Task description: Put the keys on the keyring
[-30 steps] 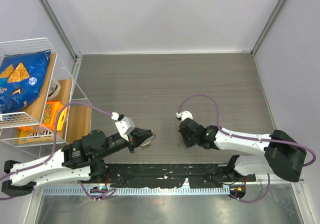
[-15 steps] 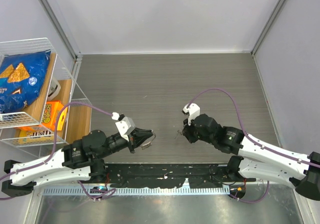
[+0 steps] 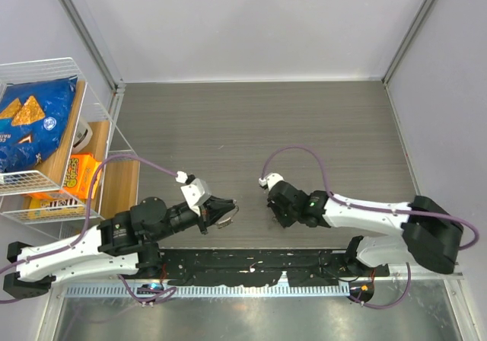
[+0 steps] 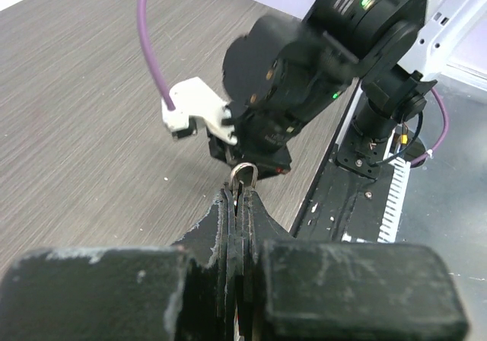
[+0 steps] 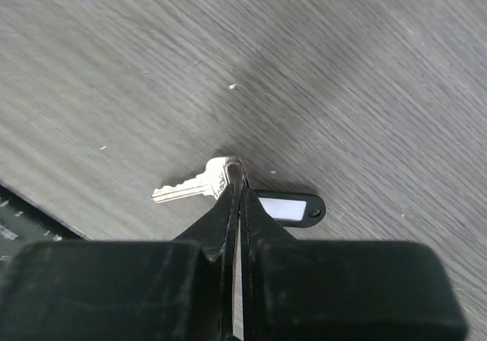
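**Silver key down at the tabletop, well below the held ring**

Grey wood-grain worktop seen from above, with two black-and-white robot arms reaching in from its near edge. Over the last second the right arm swung up and outward, then dropped low again and further left. The right pincer now sits down at the tabletop, pointing mostly downward, with the left pincer well above it. The left arm has edged slightly toward it.

From the right wrist, that pincer is clamped shut on the head of a small silver key, blade pointing left. A black key tag with a white label window shows just beside the fingertips; whether it lies on the surface or hangs there cannot be told.

From the left wrist, the left pincer is closed on the keyring. Only a small silver loop pokes past its tips, aimed at the right arm's wrist just ahead.

Both parts appear held but not lined up, so letting go of the key on the table and gripping it anew looks like the step about to start; it is not yet on the ring.

Pale walls enclose the surface on three sides. A white wire rack stands at the left with a blue chip bag and an orange snack packet. A black rail runs along the near edge.
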Action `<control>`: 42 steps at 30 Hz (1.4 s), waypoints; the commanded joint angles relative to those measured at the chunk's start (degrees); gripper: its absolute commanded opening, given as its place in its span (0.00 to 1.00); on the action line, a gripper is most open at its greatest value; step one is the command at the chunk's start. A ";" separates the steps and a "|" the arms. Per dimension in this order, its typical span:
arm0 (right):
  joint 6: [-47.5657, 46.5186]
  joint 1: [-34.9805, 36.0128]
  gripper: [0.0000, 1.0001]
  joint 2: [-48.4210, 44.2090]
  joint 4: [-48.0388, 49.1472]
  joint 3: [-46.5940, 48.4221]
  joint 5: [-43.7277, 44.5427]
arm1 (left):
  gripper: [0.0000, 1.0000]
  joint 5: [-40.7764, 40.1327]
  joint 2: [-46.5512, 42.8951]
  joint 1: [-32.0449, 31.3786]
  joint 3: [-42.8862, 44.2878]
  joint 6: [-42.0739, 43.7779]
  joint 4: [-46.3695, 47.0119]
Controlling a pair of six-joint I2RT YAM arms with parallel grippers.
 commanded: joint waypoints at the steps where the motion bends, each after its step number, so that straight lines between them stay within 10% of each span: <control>1: 3.11 -0.62 0.06 6.48 5.87 0.74 3.67 | 0.00 0.13 -1.23 0.01 2.36 -0.44 1.78; 15: 3.73 -0.63 0.26 8.34 7.37 2.67 0.40 | 0.00 -1.19 -1.76 0.01 2.27 0.18 0.90; 42: 4.08 -0.36 0.23 5.70 5.52 3.11 3.13 | 0.00 -1.01 -1.50 0.01 1.65 -0.09 1.86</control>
